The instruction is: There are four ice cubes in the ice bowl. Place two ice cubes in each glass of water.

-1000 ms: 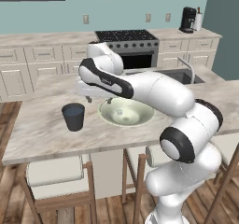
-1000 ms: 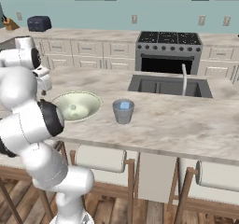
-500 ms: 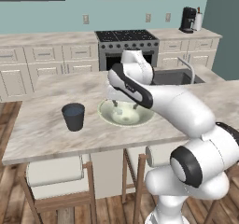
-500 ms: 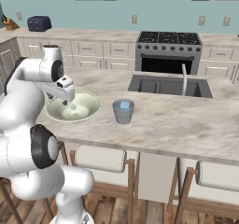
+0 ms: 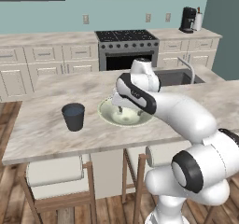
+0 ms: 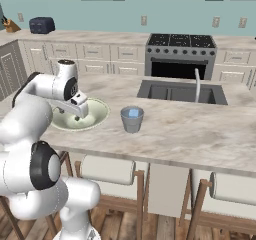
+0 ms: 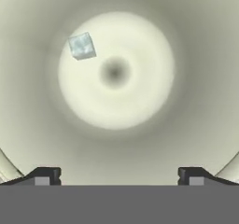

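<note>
— Where is our end effector (image 7: 115, 174)?
— Over the ice bowl (image 7: 196, 55), jaws wide apart, holding nothing.
— And the ice cube (image 7: 82, 46)?
— On the bowl floor, ahead and left of centre, so we must shift that way.

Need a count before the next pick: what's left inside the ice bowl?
One ice cube lies on the floor of the ice bowl, off-centre. The open gripper hovers above it. Parts of the bowl's wall are outside the hand view.
</note>
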